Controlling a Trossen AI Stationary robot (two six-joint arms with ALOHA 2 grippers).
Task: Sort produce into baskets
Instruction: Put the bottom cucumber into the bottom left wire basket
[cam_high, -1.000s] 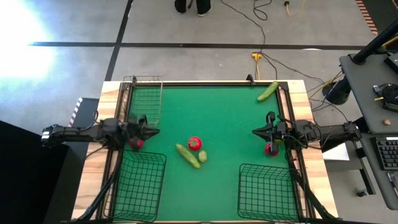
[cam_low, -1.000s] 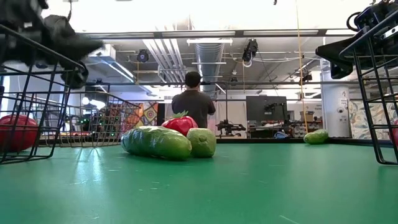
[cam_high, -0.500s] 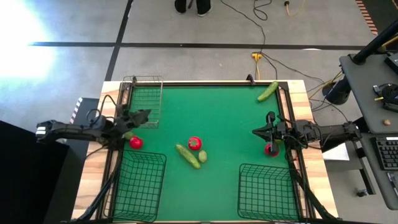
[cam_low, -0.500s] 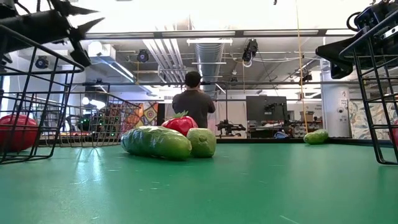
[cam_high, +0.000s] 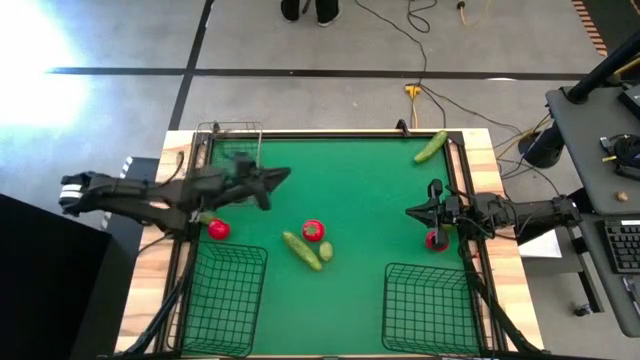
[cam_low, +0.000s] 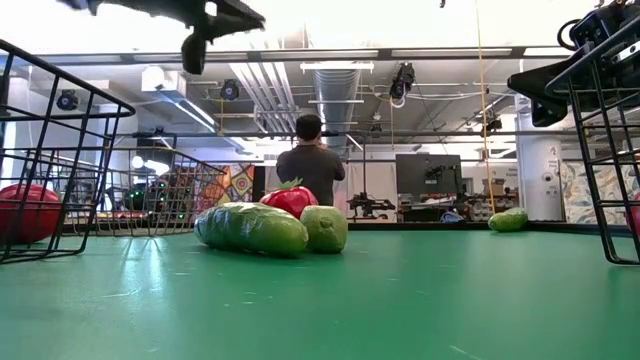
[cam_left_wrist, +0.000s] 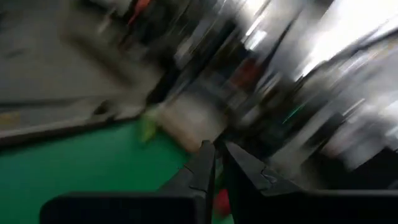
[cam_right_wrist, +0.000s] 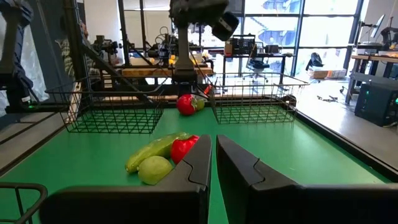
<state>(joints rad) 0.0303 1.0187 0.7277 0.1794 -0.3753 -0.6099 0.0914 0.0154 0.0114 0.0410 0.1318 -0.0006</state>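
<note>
While the left gripper (cam_high: 282, 177) hangs above the green mat (cam_high: 360, 190) with its fingers pressed together on nothing, it sits near the narrow basket (cam_high: 232, 153) at the far left corner. A red tomato (cam_high: 218, 229) lies at the mat's left edge, just beyond the near-left basket (cam_high: 222, 298). Near the middle, a cucumber (cam_high: 301, 250), a second red tomato (cam_high: 313, 230) and a small pale green fruit (cam_high: 325, 251) huddle together, the fruit touching the cucumber's side. Another cucumber (cam_high: 431, 146) rests at the far right corner, well apart from the rest. The right gripper (cam_high: 411, 212) waits at the right edge, fingers closed and empty, with a third red piece (cam_high: 436, 240) just beside its wrist and the near-right basket (cam_high: 428, 305) close by. From table height, a person (cam_low: 311, 165) stands in the room behind the table, back turned.
</note>
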